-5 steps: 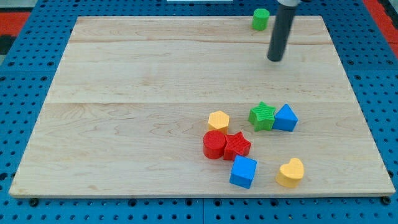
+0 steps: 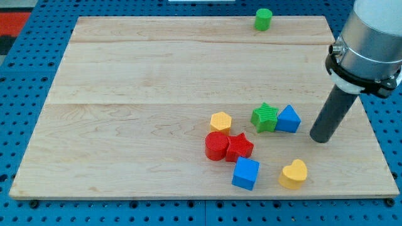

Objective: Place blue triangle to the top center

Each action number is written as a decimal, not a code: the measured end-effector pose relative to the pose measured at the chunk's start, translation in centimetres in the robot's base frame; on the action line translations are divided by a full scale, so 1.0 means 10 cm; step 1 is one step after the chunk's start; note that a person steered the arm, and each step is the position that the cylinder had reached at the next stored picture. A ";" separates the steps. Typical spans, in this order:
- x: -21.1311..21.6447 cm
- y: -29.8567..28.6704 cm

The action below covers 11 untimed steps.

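The blue triangle [image 2: 289, 118] lies on the wooden board [image 2: 157, 94] at the view's right of middle, touching a green star [image 2: 265, 117] on its left. My tip [image 2: 320, 139] rests on the board just right of and slightly below the blue triangle, a small gap apart from it. The dark rod rises up and right to the grey arm body [image 2: 372, 44].
A yellow hexagon [image 2: 220, 121], red cylinder [image 2: 216, 145] and red star [image 2: 239, 147] cluster left of the triangle. A blue cube [image 2: 245, 173] and yellow heart [image 2: 293, 174] lie near the view's bottom. A green cylinder [image 2: 263, 19] stands at the top edge.
My tip has moved from the upper board, below the green cylinder, down and right to beside the blue triangle. The blocks have not moved.
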State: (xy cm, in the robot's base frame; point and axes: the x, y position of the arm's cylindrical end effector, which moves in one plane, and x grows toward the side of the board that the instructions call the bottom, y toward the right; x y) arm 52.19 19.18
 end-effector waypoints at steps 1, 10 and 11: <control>-0.17 -0.26; -1.52 -0.94; -1.85 -0.95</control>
State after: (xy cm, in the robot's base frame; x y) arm 33.72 9.64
